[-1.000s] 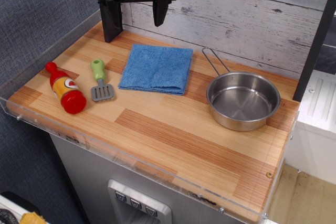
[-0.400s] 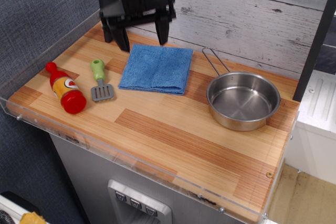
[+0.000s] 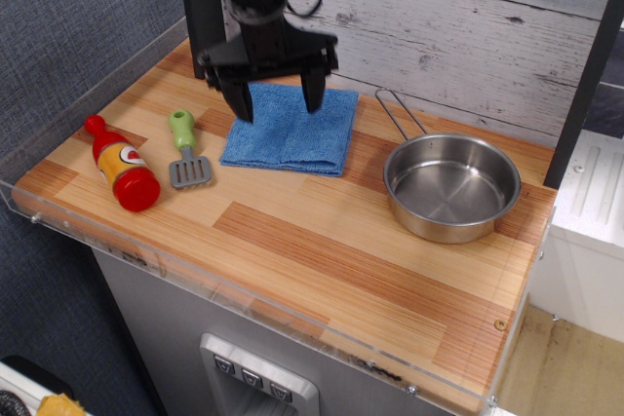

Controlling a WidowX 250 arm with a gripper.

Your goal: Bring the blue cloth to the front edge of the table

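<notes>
The blue cloth lies folded and flat at the back middle of the wood-plank table. My black gripper hangs open just above the cloth's rear half, one finger over its left edge and the other over its upper middle. It holds nothing. Whether the fingertips touch the cloth I cannot tell.
A steel pan with its handle toward the back stands right of the cloth. A green-handled toy spatula and a red and yellow toy bottle lie to the left. A clear acrylic rim runs along the front edge.
The gripper has come almost straight down, from higher up to just over the cloth. The cloth and other objects have not moved.
</notes>
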